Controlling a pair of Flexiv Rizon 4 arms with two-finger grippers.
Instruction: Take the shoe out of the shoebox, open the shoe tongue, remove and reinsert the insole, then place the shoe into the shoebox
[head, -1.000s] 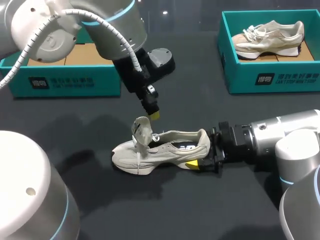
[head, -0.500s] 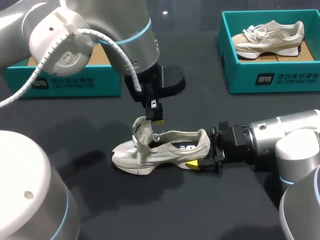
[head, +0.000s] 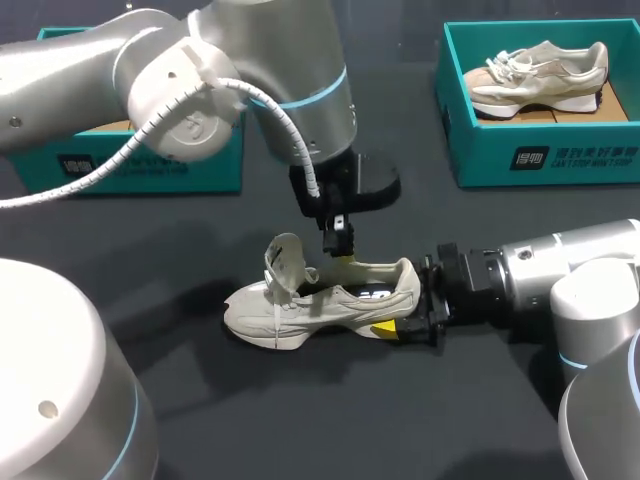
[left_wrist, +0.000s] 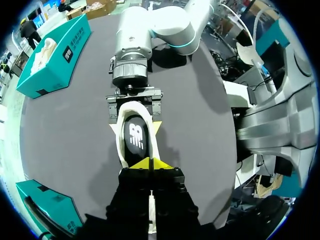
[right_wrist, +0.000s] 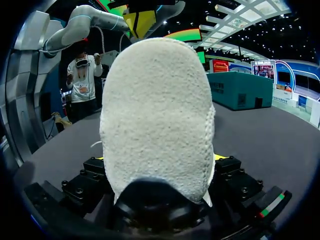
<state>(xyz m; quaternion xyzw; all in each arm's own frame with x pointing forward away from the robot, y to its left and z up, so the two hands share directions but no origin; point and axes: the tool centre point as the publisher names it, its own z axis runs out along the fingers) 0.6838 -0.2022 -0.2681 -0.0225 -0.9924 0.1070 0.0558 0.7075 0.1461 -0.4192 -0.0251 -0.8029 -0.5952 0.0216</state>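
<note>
Since a second ago my left arm has swung from beside the raised tongue (head: 285, 262) toward the heel and dropped lower. The left gripper (left_wrist: 150, 163) hangs over the mouth of the shoe (head: 320, 300), its yellow tips pressed together just above the front edge of the dark insole (left_wrist: 135, 140). I cannot tell whether they have any of it pinched. My right arm has not moved. The right gripper (left_wrist: 134, 125) clamps the heel from both sides, fingers spread to the shoe's width. The shoe sits upright on the black table (head: 350, 420), toe pointing away from the right arm, in front of the two teal shoeboxes. The left shoebox (head: 150, 165) lies behind my left arm. The right shoebox (head: 540, 150) holds a second shoe (head: 540, 75).
</note>
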